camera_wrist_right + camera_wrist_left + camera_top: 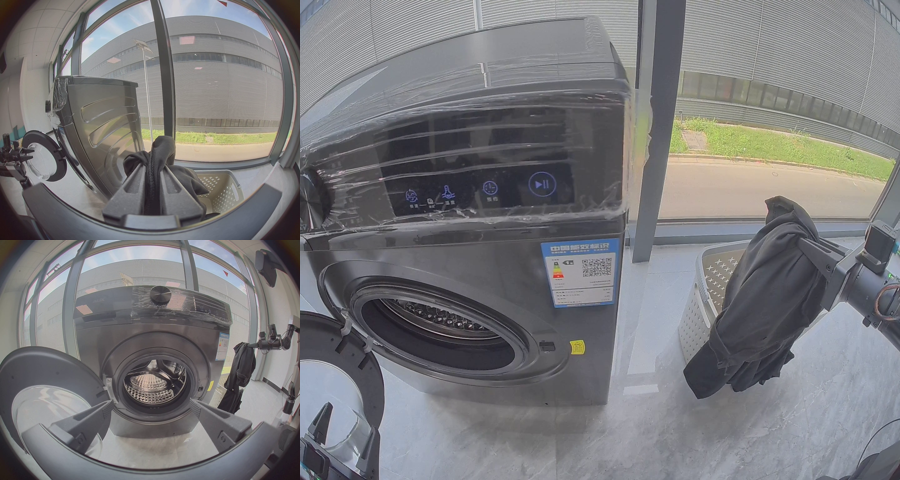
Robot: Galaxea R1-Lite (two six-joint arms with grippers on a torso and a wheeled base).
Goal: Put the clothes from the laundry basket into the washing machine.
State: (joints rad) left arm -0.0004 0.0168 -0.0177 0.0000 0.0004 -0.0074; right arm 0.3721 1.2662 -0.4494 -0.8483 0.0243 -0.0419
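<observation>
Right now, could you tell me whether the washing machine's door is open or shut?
Open: the door is swung aside, and the drum shows through the opening.

Pale marbled floor. Washer stands on it at frame left. White basket stands at centre right, well apart, beside the window.

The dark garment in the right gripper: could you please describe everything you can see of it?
The garment is dark grey, soft, limp cloth with a stitched seam. The right gripper pinches it near its top between its fingers; the rest hangs in long folds by the white laundry basket.
</observation>
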